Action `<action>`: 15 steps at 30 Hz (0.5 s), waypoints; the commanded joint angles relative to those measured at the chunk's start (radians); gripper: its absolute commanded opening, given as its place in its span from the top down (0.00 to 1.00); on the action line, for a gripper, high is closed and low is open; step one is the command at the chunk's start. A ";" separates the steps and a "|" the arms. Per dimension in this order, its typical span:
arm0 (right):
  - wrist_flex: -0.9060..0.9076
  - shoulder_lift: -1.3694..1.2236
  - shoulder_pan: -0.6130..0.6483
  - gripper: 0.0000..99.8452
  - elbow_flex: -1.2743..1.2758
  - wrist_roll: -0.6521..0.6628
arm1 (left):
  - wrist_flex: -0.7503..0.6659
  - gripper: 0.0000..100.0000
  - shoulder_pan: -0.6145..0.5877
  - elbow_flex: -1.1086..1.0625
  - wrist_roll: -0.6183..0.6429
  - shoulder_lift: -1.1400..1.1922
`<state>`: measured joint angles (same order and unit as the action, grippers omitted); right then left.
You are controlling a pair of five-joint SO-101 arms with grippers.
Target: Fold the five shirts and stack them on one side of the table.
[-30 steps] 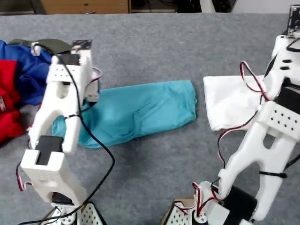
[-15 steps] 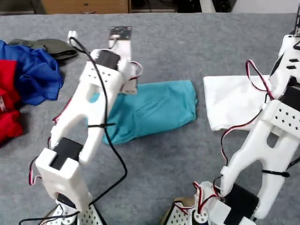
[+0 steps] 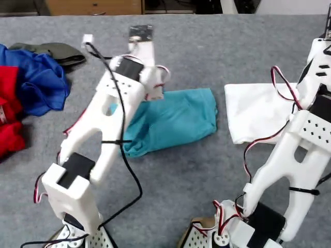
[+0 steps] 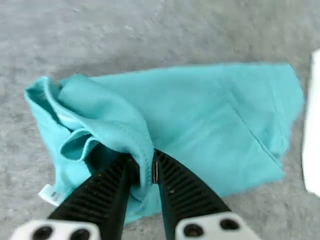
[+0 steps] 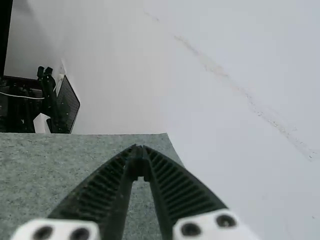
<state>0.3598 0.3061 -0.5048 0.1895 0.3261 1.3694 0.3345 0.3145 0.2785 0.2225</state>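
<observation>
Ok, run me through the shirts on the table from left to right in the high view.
red shirt → blue shirt → dark olive-grey shirt → teal shirt → white shirt

Nothing legible shows: no words, numbers or signs. A small white tag (image 4: 48, 195) sticks out at the edge of the teal shirt (image 4: 210, 125), any print on it too small to tell.
</observation>
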 commanded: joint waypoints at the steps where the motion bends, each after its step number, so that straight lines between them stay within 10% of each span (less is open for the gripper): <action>1: -0.025 -0.002 -0.015 1.00 -0.047 0.008 | -0.023 0.98 0.006 0.064 0.006 -0.015; 15: -0.025 -0.002 -0.012 1.00 -0.047 0.009 | -0.146 0.98 0.267 0.222 0.069 0.105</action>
<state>0.3598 0.3061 -0.5048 0.1895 0.3261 1.2497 0.5631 0.4480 0.3107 0.2977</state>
